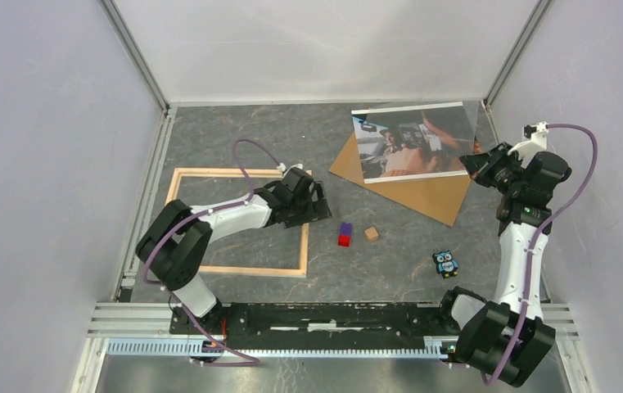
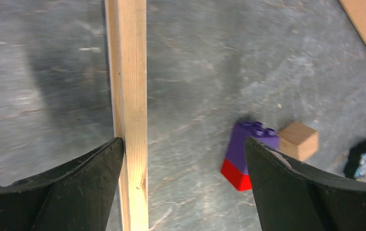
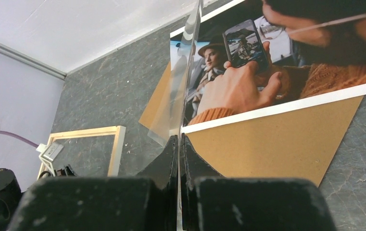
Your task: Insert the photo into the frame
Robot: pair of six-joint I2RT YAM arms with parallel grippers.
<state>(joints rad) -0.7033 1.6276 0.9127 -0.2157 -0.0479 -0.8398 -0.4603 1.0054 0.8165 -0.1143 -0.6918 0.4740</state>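
The photo [image 1: 410,143] lies face up at the far right of the bench [image 1: 291,131], on top of a brown backing board [image 1: 422,195] that sticks out from under its near edge. The frame [image 1: 242,269] lies flat well apart from it, on the left side, with bare bench inside its slats.

The overhead view places the right gripper [image 1: 476,161] at the photo's right edge, but does not show what it is pinching. The right wrist view does: the fingers [image 3: 164,166] are pressed together on a thin clear sheet [image 3: 183,72] that stands on edge and rises in front of the print, which itself rests on the board.

The left gripper [image 1: 318,201] hovers over the frame's right slat. Only its wrist view shows the fingers spread wide, the slat passing just beside the left one and nothing held.

A purple-and-red brick [image 1: 345,234] and a small wooden cube [image 1: 372,234] sit between frame and board, and a little owl figure [image 1: 446,263] in front of the board.
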